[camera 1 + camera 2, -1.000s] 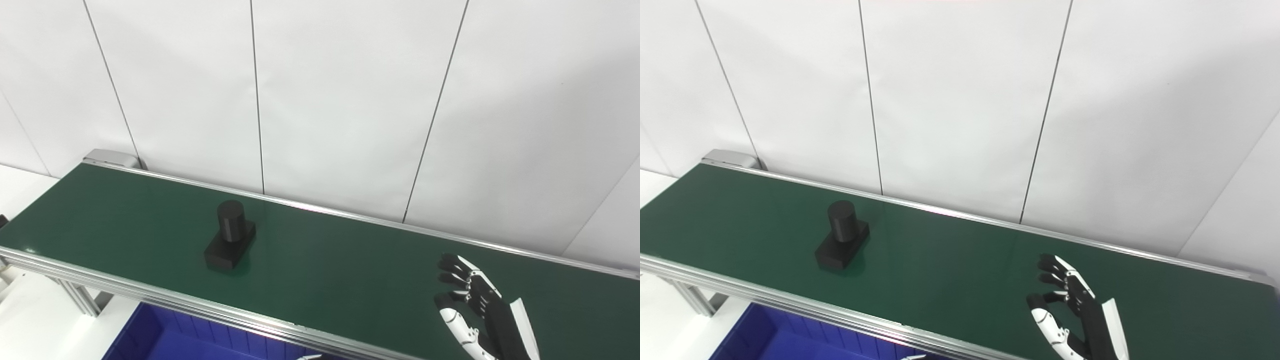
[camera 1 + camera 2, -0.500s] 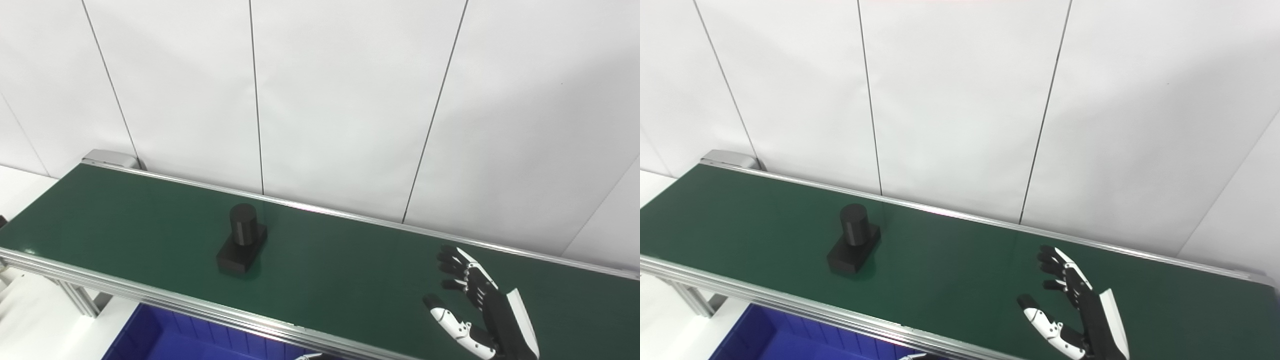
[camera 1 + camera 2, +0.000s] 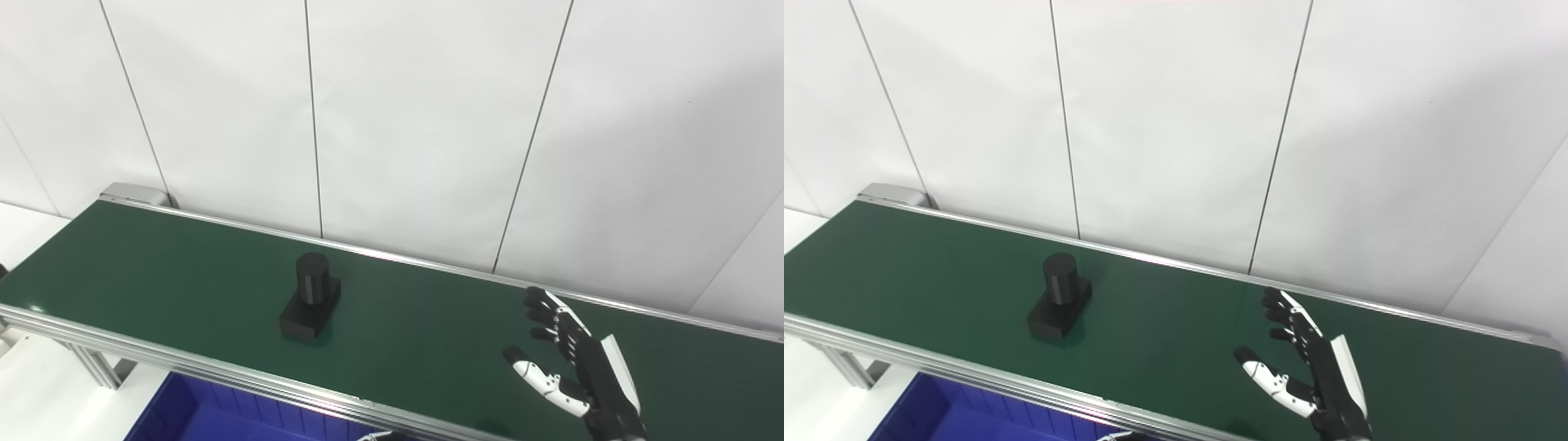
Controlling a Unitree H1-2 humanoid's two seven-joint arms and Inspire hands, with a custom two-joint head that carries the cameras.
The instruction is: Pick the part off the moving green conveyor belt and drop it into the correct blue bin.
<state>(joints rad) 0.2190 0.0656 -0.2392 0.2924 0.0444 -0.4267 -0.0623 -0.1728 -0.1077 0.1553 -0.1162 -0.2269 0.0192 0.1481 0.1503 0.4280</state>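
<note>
Black part (image 3: 310, 300) carried rightward on green conveyor belt (image 3: 153, 275), white panelled wall (image 3: 416, 122); right hand (image 3: 576, 361) spread, empty

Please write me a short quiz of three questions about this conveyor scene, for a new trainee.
1. True or false: the right hand already holds the black part.
2. The black part stands on: A) the green belt, B) the blue bin, C) the right hand.
3. Fill in: the fingers of the right hand are spread ____.

Key: 1 false, the hand is apart from the part; 2 A; 3 open.
</note>
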